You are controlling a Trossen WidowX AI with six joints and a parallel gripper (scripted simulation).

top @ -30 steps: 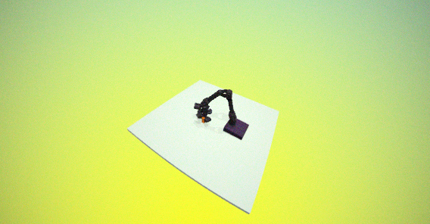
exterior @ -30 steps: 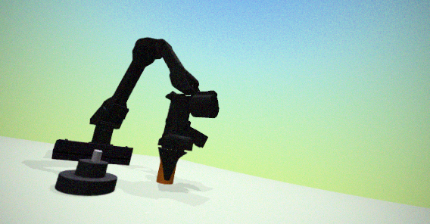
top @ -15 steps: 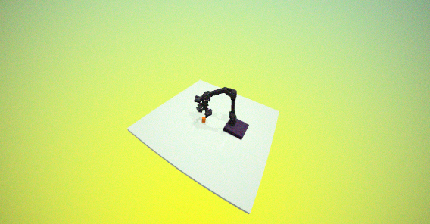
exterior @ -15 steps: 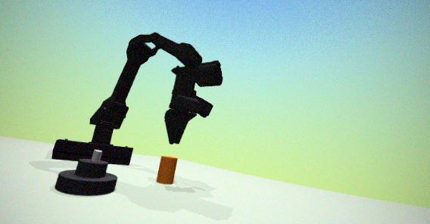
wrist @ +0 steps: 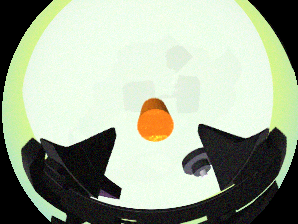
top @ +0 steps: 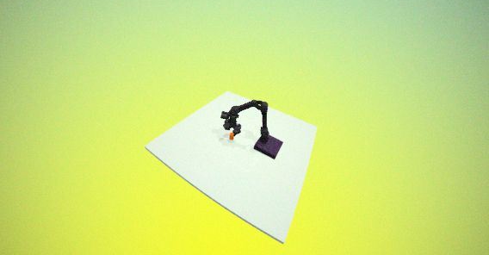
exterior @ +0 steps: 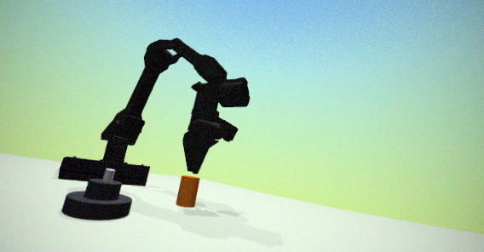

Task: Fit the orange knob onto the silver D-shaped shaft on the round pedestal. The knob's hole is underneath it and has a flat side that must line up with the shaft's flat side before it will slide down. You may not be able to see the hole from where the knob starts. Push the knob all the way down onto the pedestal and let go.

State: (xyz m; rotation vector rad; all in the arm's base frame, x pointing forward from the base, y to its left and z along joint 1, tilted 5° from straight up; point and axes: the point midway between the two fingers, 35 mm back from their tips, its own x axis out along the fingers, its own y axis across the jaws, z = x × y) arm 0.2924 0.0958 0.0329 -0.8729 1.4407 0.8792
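The orange knob [top: 232, 136] [exterior: 187, 191] [wrist: 155, 122] stands upright on the white table, off to the side of the pedestal. Its underside and hole are hidden. My gripper [exterior: 194, 172] [wrist: 157, 128] is open and empty, just above the knob's top; in the wrist view its fingers stand wide on either side, with gaps. The dark round pedestal [exterior: 97, 206] [wrist: 189, 162] stands on the table with a smaller step on top. The silver shaft [exterior: 109, 174] [wrist: 202, 173] stands up bare from it; its flat side cannot be made out.
The arm's dark base [top: 269, 146] [exterior: 135, 173] sits behind the pedestal in the exterior view. The white table [top: 241, 195] [exterior: 341, 231] ends at plain edges. Soft shadows lie around the knob.
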